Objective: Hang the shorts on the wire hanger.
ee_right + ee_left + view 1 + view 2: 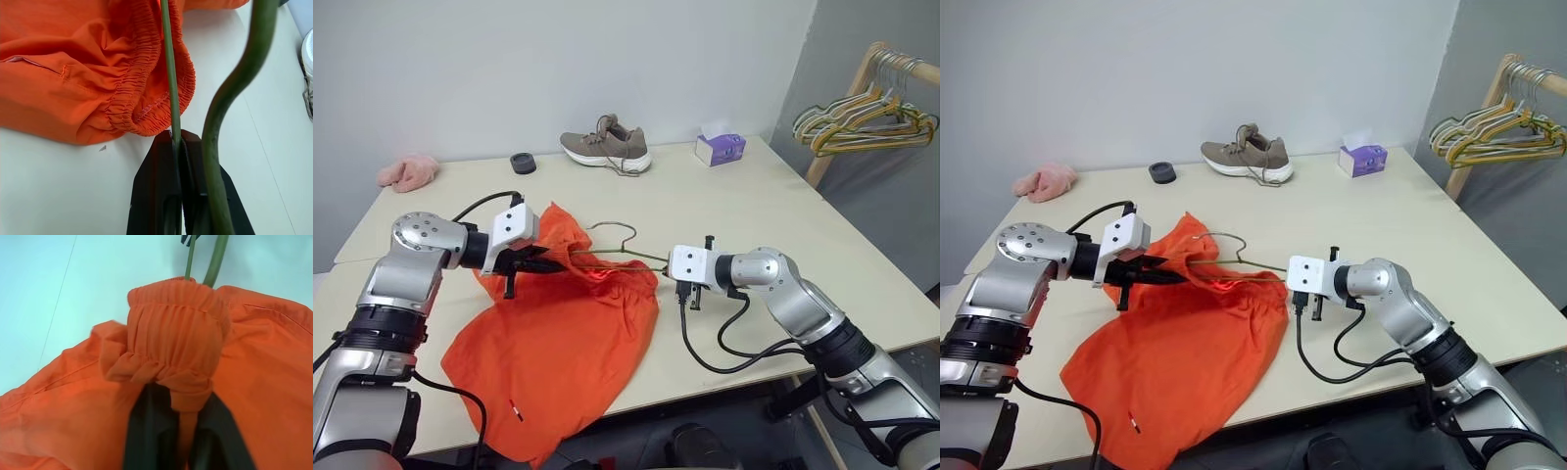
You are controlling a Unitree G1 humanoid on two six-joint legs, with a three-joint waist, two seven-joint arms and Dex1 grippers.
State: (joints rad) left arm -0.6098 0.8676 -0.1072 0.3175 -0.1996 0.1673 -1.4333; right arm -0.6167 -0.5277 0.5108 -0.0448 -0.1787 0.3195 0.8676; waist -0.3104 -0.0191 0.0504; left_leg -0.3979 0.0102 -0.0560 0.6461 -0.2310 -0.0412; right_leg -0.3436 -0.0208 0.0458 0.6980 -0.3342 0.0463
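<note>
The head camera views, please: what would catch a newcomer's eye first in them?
The bright orange shorts draw the eye first, spread over the near side of the table and hanging past its front edge. Next, both arms meet at them: the left gripper is shut on the bunched waistband, and the right gripper is shut on the thin green wire hanger, which runs into the waistband. A tan shoe sits at the far edge.
</note>
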